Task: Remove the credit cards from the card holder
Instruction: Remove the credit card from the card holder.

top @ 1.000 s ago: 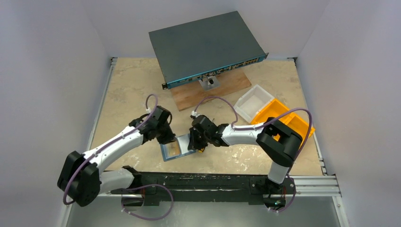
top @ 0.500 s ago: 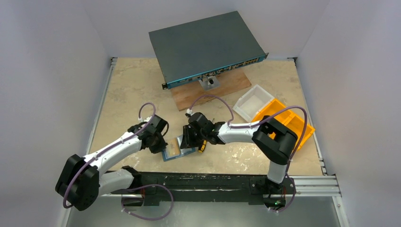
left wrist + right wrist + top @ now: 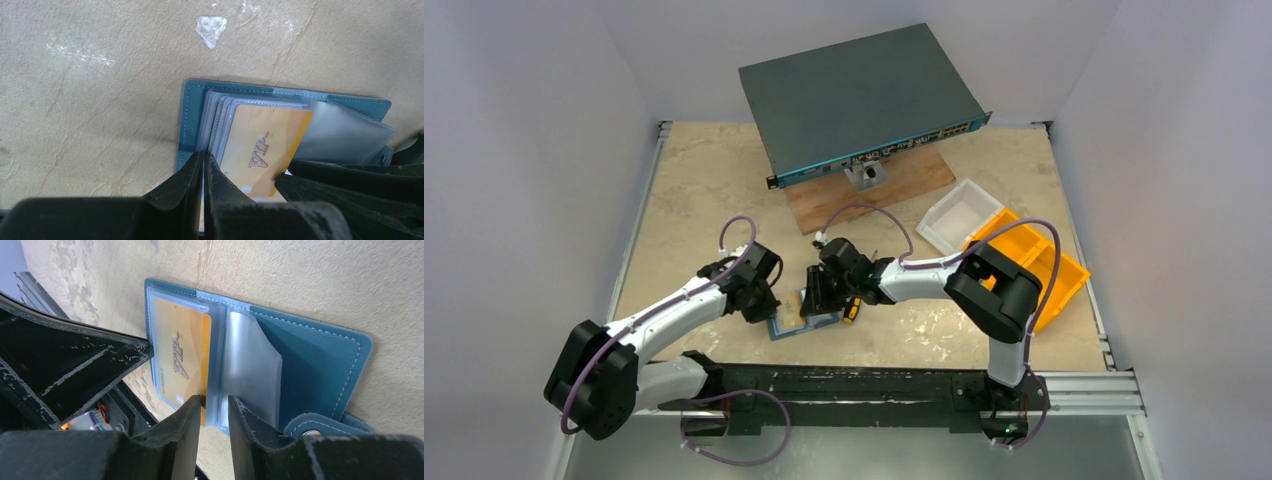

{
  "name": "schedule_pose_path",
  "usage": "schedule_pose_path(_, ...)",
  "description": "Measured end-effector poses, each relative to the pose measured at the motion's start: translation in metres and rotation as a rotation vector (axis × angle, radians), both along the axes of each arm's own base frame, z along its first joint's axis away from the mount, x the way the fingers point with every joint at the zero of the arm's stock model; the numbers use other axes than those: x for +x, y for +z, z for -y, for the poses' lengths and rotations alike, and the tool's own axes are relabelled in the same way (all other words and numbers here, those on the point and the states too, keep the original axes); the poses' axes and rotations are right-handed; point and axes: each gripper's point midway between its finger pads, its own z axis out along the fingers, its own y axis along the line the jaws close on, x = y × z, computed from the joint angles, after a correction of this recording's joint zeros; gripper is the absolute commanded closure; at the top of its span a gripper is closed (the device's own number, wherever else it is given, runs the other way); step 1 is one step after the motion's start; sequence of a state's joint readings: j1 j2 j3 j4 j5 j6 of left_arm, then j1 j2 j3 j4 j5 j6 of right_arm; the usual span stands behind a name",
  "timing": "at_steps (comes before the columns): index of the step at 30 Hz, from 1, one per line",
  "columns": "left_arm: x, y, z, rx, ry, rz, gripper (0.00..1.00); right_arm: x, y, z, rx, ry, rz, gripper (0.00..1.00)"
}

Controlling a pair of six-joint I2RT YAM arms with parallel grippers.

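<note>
Beige tabletop [image 3: 684,190] below. My left gripper [image 3: 203,170], jaws together, rests on the open card holder [image 3: 190,107] at its left edge. Its gold card [image 3: 182,357] looks stiff, light and slick, so I'd pinch the protruding edge, which my right gripper [image 3: 214,412], narrowly parted, straddles.

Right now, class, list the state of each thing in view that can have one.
card holder: open, lying flat
gold card: in its clear sleeve, one edge sticking out
left gripper: shut, tips at the holder's edge
right gripper: open, jaws by the card's exposed edge
</note>
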State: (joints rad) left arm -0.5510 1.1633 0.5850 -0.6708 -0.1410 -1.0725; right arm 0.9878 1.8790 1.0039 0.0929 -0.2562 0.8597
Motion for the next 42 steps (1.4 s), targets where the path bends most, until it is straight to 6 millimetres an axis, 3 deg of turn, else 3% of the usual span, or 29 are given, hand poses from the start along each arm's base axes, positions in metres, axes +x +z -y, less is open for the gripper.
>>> schedule_pose_path(22,0.003,0.013,0.004,-0.026,-0.021,0.029,0.93,0.012,0.001,-0.007,0.065,-0.019,-0.029,0.72)
schedule_pose_path(42,0.019,0.001,0.032,-0.121,-0.036,0.020,0.97,0.011,-0.001,-0.010,0.098,0.001,-0.056,0.71)
